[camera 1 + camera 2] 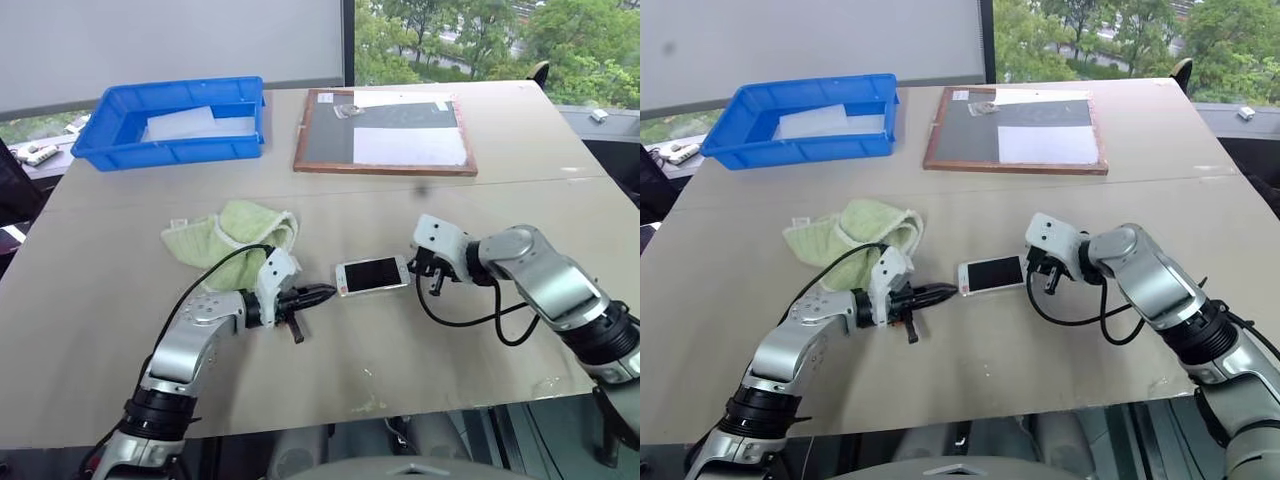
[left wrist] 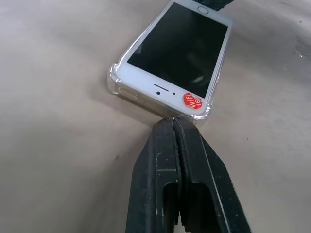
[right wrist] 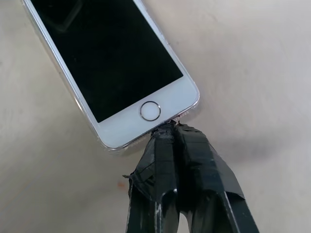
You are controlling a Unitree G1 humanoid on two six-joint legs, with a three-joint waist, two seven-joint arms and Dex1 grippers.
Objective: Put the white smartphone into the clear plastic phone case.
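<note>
**Both claws closed, pinning the phone end to end**

Your left gripper (image 2: 173,127) is fully closed and holds nothing; its tips press the earpiece end of the white smartphone (image 1: 372,274). Your right gripper (image 3: 168,130) is likewise closed and empty, butted against the home-button end. The phone lies screen-up on the table (image 1: 450,340), between them, already inside the clear plastic phone case (image 2: 112,80), whose lip wraps its corners. You look to be at the final seating step. Next, check the corners, then back off without dragging it.
</note>
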